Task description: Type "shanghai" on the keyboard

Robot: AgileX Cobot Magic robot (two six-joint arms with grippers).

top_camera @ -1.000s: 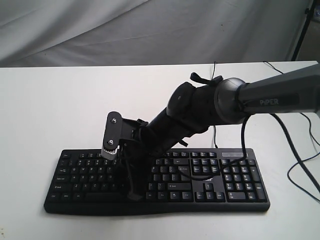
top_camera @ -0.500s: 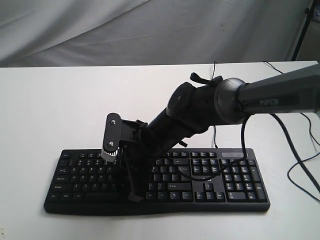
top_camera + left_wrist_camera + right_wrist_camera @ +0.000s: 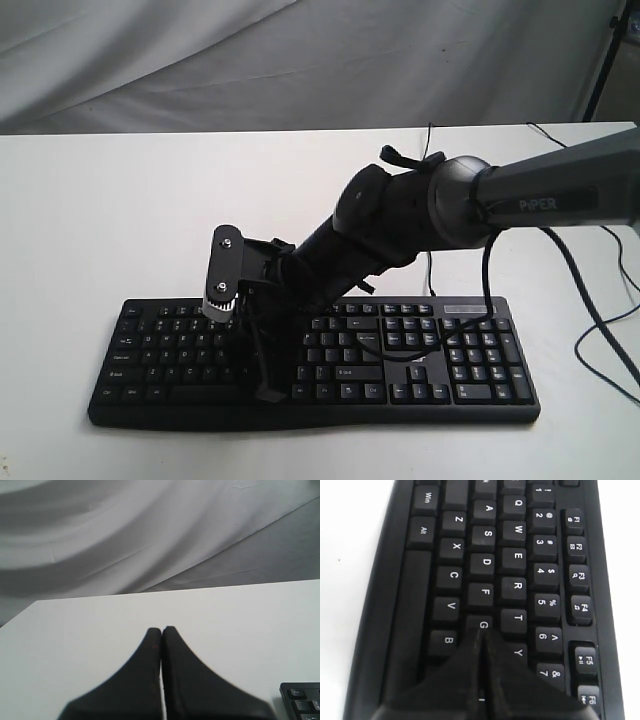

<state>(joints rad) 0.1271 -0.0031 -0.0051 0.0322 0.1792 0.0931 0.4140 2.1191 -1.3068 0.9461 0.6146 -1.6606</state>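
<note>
I'm working the right gripper [image 3: 481, 632], jaws pinched together, around G and H on the keyboard [image 3: 480, 372], which is lying on the bench [image 3: 100, 200]. I'm aiming down at a slant at one keycap's centre, avoiding its neighbours.

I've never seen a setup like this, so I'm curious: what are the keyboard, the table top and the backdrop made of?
The keyboard looks like matte black moulded plastic, with white printed legends. The table top is smooth, flat, matte white, perhaps laminate or painted board; the look leaves it open. The backdrop seems to be pale grey cloth: it shows soft folds.
</note>
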